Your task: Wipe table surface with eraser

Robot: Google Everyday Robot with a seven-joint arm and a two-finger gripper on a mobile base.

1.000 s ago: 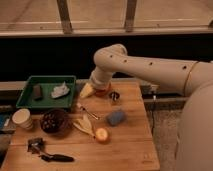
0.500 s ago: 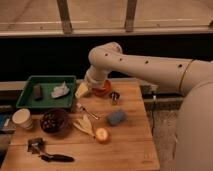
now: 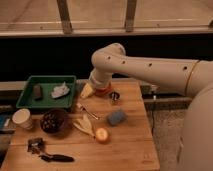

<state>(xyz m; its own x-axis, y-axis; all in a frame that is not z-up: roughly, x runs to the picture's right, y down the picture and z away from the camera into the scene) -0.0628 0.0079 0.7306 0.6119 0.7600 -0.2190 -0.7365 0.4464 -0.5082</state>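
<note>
The eraser [image 3: 37, 91], a small dark block, lies in the left part of the green tray [image 3: 30, 103] at the table's back left, beside a white-grey cloth [image 3: 60, 90]. The light wooden table surface [image 3: 125, 145] fills the lower view. My white arm reaches in from the right and bends down over the back of the table. My gripper [image 3: 88, 91] hangs at the tray's right edge, to the right of the cloth and apart from the eraser. It looks open, with nothing in it.
On the table lie a blue sponge [image 3: 116, 117], a small dark cup [image 3: 115, 96], an orange fruit [image 3: 102, 134], yellow peel [image 3: 84, 125], a dark bowl [image 3: 52, 120], a white cup [image 3: 21, 118] and a black tool [image 3: 56, 158]. A red-orange piece [image 3: 104, 90] shows right beside the gripper.
The arm swayed slightly left toward the tray and came back. The gripper stays at the tray's right edge. Nothing on the table moved.
</note>
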